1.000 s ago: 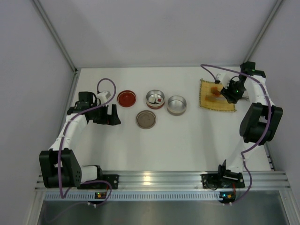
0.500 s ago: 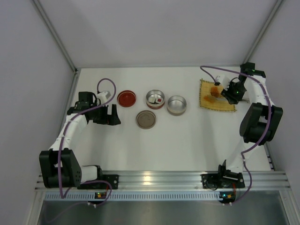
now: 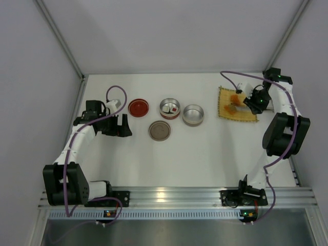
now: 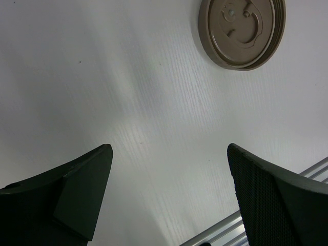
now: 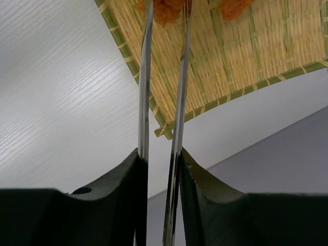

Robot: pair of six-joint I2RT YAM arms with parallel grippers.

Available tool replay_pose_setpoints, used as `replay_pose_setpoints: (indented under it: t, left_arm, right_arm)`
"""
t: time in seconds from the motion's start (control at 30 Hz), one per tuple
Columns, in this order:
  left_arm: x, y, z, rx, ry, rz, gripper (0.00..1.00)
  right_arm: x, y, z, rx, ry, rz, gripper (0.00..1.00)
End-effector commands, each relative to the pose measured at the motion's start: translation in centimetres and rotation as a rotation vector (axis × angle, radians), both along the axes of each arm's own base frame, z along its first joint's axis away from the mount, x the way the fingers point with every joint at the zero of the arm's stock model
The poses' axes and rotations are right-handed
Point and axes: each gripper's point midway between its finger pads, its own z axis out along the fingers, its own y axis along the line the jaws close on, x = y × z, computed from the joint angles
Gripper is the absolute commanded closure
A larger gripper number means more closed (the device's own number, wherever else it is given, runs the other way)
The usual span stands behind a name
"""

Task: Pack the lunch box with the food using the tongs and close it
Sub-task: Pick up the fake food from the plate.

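Note:
My right gripper (image 3: 254,100) (image 5: 160,154) is shut on the tongs (image 5: 145,77), both pads pressed against the two thin silver arms. The arms reach out over the yellow woven mat (image 3: 237,105) (image 5: 241,56) and flank an orange food chunk (image 5: 166,10); their tips are cut off at the frame's top. A second orange chunk (image 5: 234,6) lies beside it. One lunch box tin (image 3: 161,107) holds white, dark and red pieces; a second silver tin (image 3: 193,115) touches it. My left gripper (image 3: 121,126) (image 4: 169,148) hangs open above bare table.
A red lid (image 3: 139,107) lies left of the tins and a brown lid (image 3: 160,130) (image 4: 242,31) in front of them. The aluminium rail (image 4: 230,230) runs along the near edge. The right wall stands close behind the mat.
My right gripper has squeezed the tongs narrower, drawing their arms in around the orange chunk, and shifted slightly toward the near edge over the mat. The left arm has not moved.

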Motion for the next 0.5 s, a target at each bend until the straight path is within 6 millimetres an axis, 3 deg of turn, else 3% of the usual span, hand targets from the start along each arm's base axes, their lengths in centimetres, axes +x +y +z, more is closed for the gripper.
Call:
replay_pose_setpoints:
  t: [0.0,0.47]
  left_arm:
    - [0.6,-0.2,1.2,-0.018,-0.035,-0.011,0.02]
    - [0.7,-0.3,1.2,-0.023,-0.038,-0.013,0.02]
  right_arm:
    - [-0.2,0.2,2.7,0.039,-0.04,-0.009,0.73]
    - [0.1,1.5,5.7,0.113,-0.101,-0.057,0.81]
